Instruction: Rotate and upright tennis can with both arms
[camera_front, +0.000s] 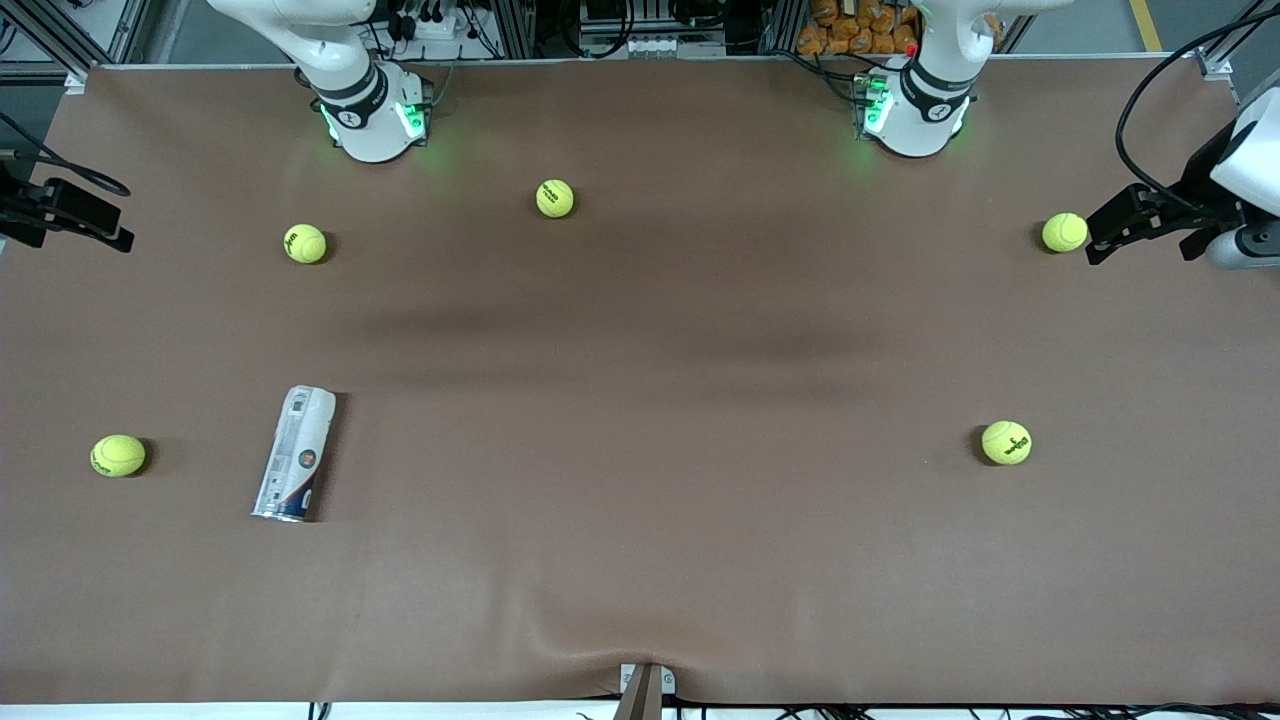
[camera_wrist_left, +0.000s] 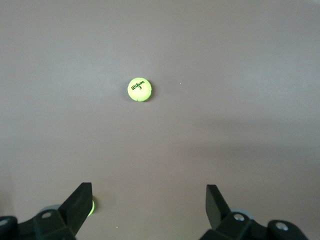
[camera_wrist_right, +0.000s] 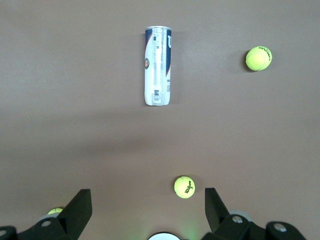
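The can (camera_front: 295, 455) lies on its side toward the right arm's end of the desk, a ball (camera_front: 118, 455) beside it. Both grippers, left (camera_wrist_left: 147, 200) and right (camera_wrist_right: 148, 205), hang high with jaws apart.

Plenty of bare brown table mat (camera_front: 640, 480) around the white-and-navy labelled clear plastic tennis can (camera_front: 294, 453) lying on its side. Closest obstacle is one yellow-green tennis ball (camera_front: 118, 455) beside it toward the right arm's end, clearly apart.
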